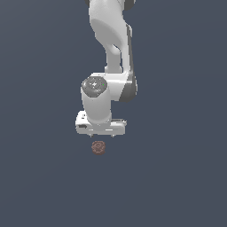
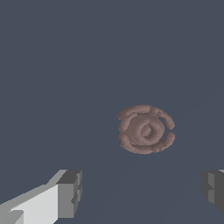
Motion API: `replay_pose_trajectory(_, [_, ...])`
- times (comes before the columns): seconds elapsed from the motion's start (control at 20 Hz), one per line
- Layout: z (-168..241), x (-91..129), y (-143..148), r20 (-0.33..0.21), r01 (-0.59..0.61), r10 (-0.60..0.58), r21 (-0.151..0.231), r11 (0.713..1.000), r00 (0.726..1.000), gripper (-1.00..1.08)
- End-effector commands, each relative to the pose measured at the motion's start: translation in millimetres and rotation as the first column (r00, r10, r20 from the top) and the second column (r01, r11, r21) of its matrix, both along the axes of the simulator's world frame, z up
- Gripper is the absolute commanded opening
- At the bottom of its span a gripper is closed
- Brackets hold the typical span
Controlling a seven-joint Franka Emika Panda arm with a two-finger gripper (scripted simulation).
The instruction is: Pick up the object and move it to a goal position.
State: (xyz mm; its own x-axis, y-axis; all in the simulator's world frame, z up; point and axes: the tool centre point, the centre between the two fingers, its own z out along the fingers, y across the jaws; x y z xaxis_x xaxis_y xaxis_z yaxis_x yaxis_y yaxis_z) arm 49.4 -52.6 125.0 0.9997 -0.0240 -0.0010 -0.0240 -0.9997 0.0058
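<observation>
claw [image 1: 101, 134] spread wide, seemingly above the reddish-brown object [image 2: 145, 129] and not touching it.

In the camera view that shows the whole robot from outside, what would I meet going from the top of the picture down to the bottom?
White arm → round grey-capped wrist joint → wide white gripper, jaws apart → small reddish-brown lumpy object just below it, not gripped → plain dark floor.

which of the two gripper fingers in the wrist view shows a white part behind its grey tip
The finger with the white link attached to it; the other finger shows only grey at the picture's edge. The object lies beyond both.
</observation>
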Motion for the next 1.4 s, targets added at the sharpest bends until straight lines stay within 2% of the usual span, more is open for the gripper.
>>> replay_pose_trajectory(0.0, [-11.2, 8.4, -7.7, 0.000, -0.008, 0.008, 0.002, 1.000, 1.000, 1.00])
replay_pose_trajectory(0.45, [-32.9, 22.1, -22.0, 0.001, -0.021, 0.021, 0.006, 1.000, 1.000, 1.00])
replay_pose_trajectory(0.8, [-39.5, 21.5, -22.5, 0.000, -0.020, 0.020, 0.005, 1.000, 1.000, 1.00])
replay_pose_trajectory(1.35, [-84.3, 21.5, -22.8, 0.001, -0.021, 0.021, 0.006, 1.000, 1.000, 1.00])
